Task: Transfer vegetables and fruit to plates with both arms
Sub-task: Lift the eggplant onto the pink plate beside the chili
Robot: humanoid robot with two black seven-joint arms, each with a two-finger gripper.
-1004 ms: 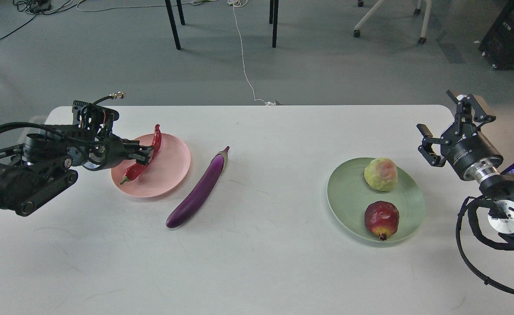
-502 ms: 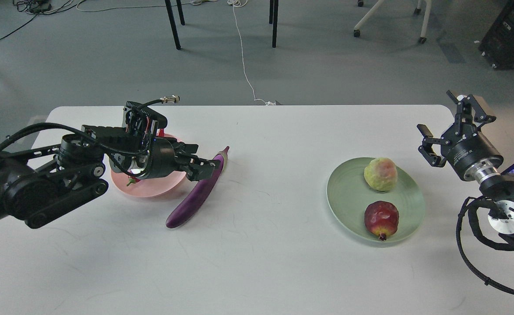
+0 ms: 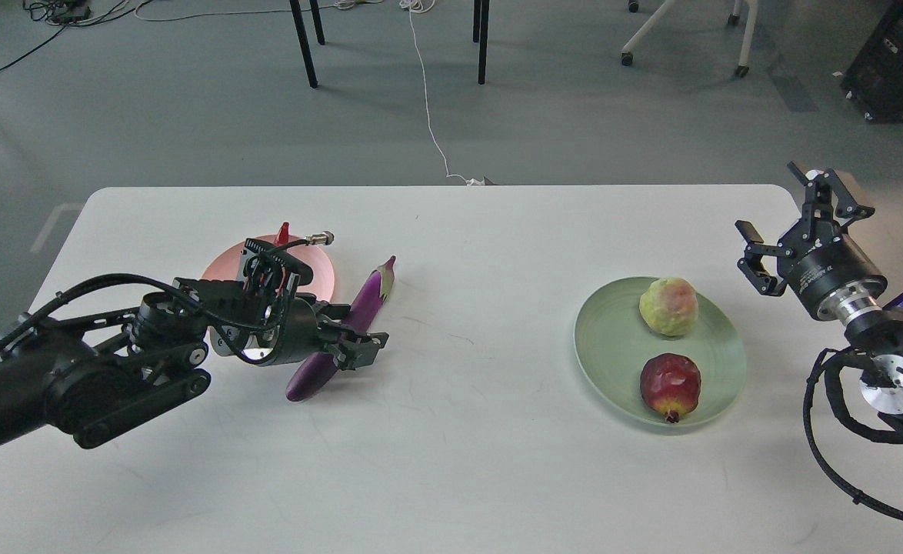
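The purple eggplant [image 3: 367, 296] lies slanted on the white table [image 3: 467, 462], just right of the pink plate [image 3: 322, 271]. My left gripper [image 3: 348, 338] is open, its fingers low on either side of the eggplant's middle. Only the red tip of the chili pepper [image 3: 282, 231] shows on the pink plate; my left arm hides the remainder. The bumpy yellow-green fruit [image 3: 668, 306] and the dark red pomegranate [image 3: 671, 385] sit on the pale green plate [image 3: 601, 346]. My right gripper [image 3: 778, 219] is open and empty, raised to the right of the green plate.
Beyond the table's far edge are the grey floor, black table legs [image 3: 304, 42], a white cable [image 3: 428, 100] and a chair base [image 3: 682, 31]. A black case [image 3: 901, 61] stands at the far right. My left arm's cables hang over the pink plate.
My left gripper has let go of the chili on the pink plate, swung right and come down over the eggplant's middle. The eggplant has shifted slightly left. The right arm has hardly moved.
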